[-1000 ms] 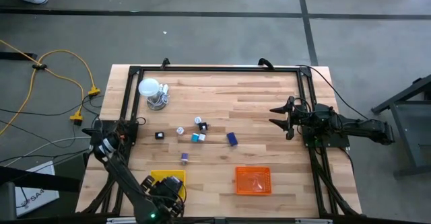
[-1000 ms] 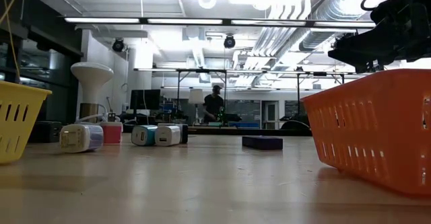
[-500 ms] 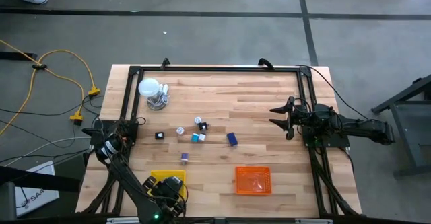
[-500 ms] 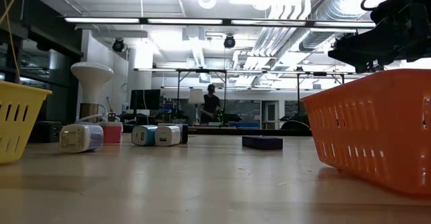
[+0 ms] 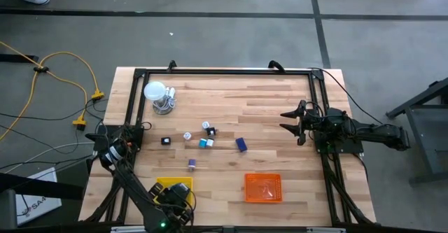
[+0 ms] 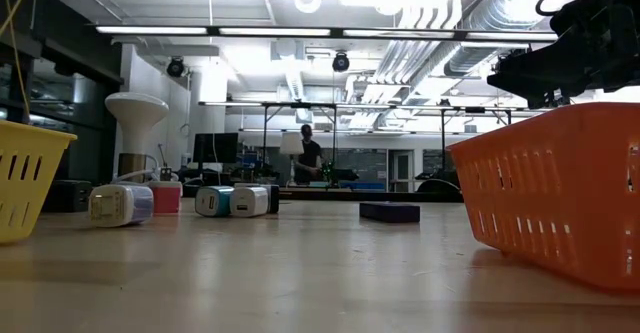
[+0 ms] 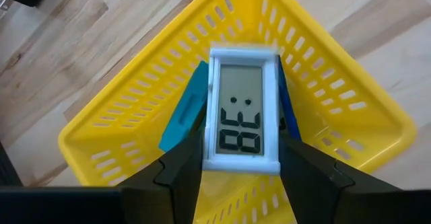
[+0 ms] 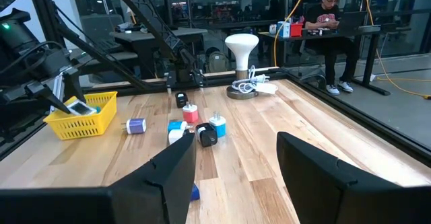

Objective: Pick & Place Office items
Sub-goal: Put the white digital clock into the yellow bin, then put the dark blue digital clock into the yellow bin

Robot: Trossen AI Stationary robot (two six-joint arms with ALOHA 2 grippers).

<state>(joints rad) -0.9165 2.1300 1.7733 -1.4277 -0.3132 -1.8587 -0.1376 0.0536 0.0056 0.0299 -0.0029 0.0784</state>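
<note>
The left gripper (image 7: pixel 239 173) hangs directly over the yellow mesh plastic tray (image 7: pixel 135 123) at the near left of the pale wooden surface (image 5: pixel 266 114), its fingers (image 7: pixel 182 163) clenched on the flanks of a small white-framed digital clock with a grey display (image 7: pixel 241 113). A teal block (image 7: pixel 183 108) lies against the clock's side, just beside one finger; I cannot tell whether it is part of the clock or a separate item already in the tray.

The right gripper (image 8: pixel 236 177) waits at the right edge of the surface, well apart from everything, its fingers (image 8: pixel 165 177) spread and holding nothing.

The remaining office items sit in a loose cluster left of centre: a dark blue block (image 5: pixel 241 144), a small purple roll (image 5: pixel 191 164), a black cube (image 5: pixel 166 140) and several white and teal pieces (image 5: pixel 204 142). The orange mesh plastic tray (image 5: pixel 262 187) stands at the near edge, right of the yellow one. A white lamp bulb on a round metal base occupies the far left corner.

Judging from here, the main risk is in the release. The clock looks tilted relative to the tray's walls, so if the fingers part while it is held high it could strike the rim and tip out onto the surface. A finger might also catch the mesh on withdrawal and drag the light tray.
</note>
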